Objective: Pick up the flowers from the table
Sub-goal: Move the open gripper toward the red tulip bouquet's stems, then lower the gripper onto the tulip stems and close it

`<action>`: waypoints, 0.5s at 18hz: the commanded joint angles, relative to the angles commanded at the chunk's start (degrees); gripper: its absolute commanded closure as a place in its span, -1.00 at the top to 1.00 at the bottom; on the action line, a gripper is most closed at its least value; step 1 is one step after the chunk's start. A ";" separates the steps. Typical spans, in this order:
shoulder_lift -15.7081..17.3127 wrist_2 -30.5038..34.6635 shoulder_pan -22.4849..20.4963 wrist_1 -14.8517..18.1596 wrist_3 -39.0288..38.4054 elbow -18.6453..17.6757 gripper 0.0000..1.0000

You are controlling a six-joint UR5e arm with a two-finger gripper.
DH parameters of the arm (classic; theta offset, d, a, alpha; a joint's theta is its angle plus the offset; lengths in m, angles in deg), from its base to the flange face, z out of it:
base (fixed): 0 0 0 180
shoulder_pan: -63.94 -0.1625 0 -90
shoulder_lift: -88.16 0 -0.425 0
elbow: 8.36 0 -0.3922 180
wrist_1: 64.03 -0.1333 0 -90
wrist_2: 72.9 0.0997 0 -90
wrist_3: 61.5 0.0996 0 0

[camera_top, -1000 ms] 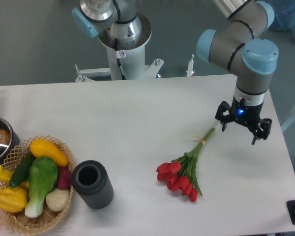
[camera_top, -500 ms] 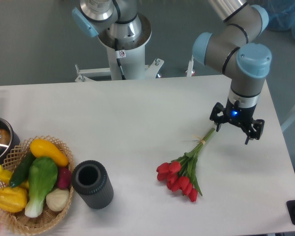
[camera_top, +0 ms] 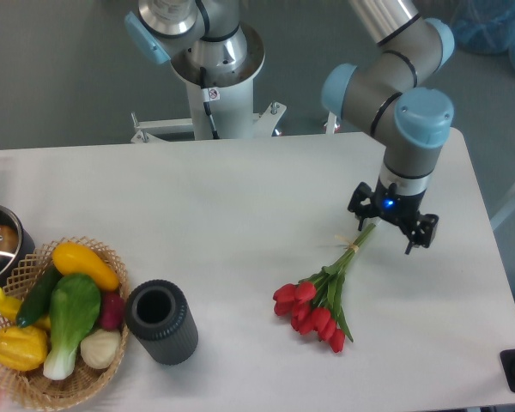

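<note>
Over stem tips now: tool [camera_top: 392, 223], shifted left.

No text can be read anywhere. A small red-and-white sticker [camera_top: 213, 93] sits on the robot base [camera_top: 215, 77] — up and far left of the claw [camera_top: 391, 225] — too small to make out.

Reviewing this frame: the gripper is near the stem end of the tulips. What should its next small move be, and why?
Probably a short move further left and down onto the stems. The gripper hangs open above the upper stem end of the flowers, which lie flat on the table, untouched. Its fingers seem to be still to the right of the pale band, so moving left and lowering before closing looks right.
</note>
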 joint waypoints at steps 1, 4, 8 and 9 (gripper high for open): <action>-0.53 2.12 1.67 -0.09 -2.01 0.35 1.00; -1.41 2.75 3.62 -0.17 -5.19 0.62 1.00; -3.34 2.84 5.90 -0.35 -6.77 1.23 1.00; -3.87 2.84 6.52 -0.35 -7.74 1.41 1.00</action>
